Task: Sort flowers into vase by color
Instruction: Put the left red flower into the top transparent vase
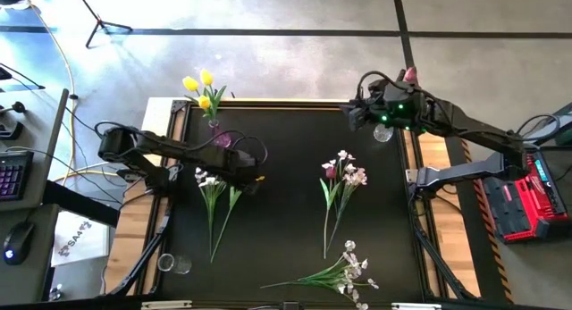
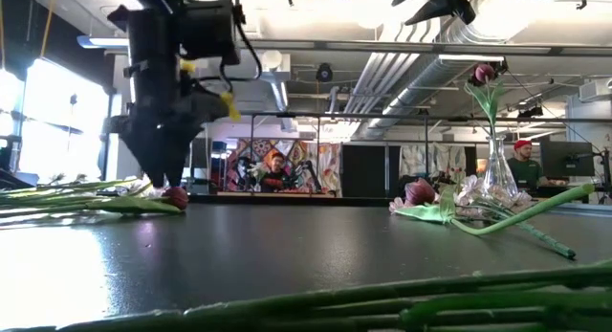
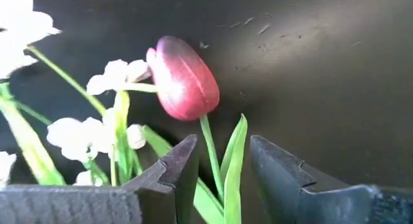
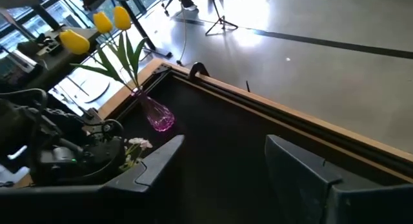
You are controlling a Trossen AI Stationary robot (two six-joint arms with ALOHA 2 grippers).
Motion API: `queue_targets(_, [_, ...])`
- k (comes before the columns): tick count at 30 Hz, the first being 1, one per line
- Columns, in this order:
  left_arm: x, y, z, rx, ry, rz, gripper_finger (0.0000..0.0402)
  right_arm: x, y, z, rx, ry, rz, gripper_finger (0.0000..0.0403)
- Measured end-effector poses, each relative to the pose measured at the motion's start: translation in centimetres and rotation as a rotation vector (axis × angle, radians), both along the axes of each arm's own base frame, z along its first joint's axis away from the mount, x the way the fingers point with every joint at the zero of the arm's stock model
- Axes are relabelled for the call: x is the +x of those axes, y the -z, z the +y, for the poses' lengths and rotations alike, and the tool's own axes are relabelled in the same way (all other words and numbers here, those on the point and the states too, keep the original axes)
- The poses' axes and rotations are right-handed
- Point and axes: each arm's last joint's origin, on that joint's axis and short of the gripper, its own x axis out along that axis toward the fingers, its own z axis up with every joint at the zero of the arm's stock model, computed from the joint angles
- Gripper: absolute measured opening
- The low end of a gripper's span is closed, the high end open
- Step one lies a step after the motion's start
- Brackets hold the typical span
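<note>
My left gripper [image 3: 222, 161] is open and low over the table's left half [image 1: 247, 170], pointing down [image 2: 163, 174]. Its fingers stand on either side of a dark red tulip's stem [image 3: 211, 156] just below the head [image 3: 184, 79], touching nothing. That tulip lies on the table among white blossom sprays [image 1: 213, 196]. Three yellow tulips [image 1: 202, 87] stand in a purple vase [image 1: 221, 138] at the far left. A dark red tulip [image 2: 483, 74] stands in a clear vase [image 2: 497, 169] at the far right. My right gripper [image 4: 222, 161] hovers open above the far edge [image 1: 353, 115].
A mixed bunch of red tulip and pale blossoms [image 1: 341, 178] lies right of centre. A white spray [image 1: 344, 272] lies near the front edge. A small clear glass [image 1: 166, 261] sits at the near left. People show in the room behind [image 2: 521, 160].
</note>
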Motion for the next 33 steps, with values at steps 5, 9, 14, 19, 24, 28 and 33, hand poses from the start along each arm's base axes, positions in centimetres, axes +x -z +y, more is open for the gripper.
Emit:
queue_targets(5, [-0.4, 1.0, 0.2, -0.002, 0.011, -0.01, 0.0111, -0.1, -0.2, 0.4, 0.003, -0.006, -0.014, 0.0201])
queue_targets(9, [-0.3, 1.6, 0.1, -0.005, 0.032, -0.047, 0.0097, -0.2, -0.2, 0.4, 0.017, 0.002, -0.023, 0.0201])
queue_targets(14, [-0.7, 2.4, 0.5, 0.016, 0.037, -0.048, 0.008, -0.2, -0.2, 0.4, 0.03, 0.009, -0.032, 0.0201])
queue_targets(19, [-0.2, 2.4, 0.3, 0.007, 0.09, -0.111, 0.0019, -0.2, -0.2, 0.4, 0.035, 0.012, -0.036, 0.0201])
queue_targets(24, [1.8, 0.0, -0.3, 0.007, 0.119, -0.24, 0.0012, -0.4, 0.3, 0.5, 0.042, 0.0, 0.025, 0.0201])
queue_targets(28, [3.9, -3.5, -0.5, 0.059, 0.156, -0.444, 0.0004, -1.6, 2.5, 0.5, 0.105, 0.111, 0.27, 0.0201])
queue_targets(33, [5.7, -9.2, -0.1, 0.167, 0.191, -0.783, 0.0002, -1.2, 4.2, 1.5, 0.233, -0.089, 0.279, 0.0201])
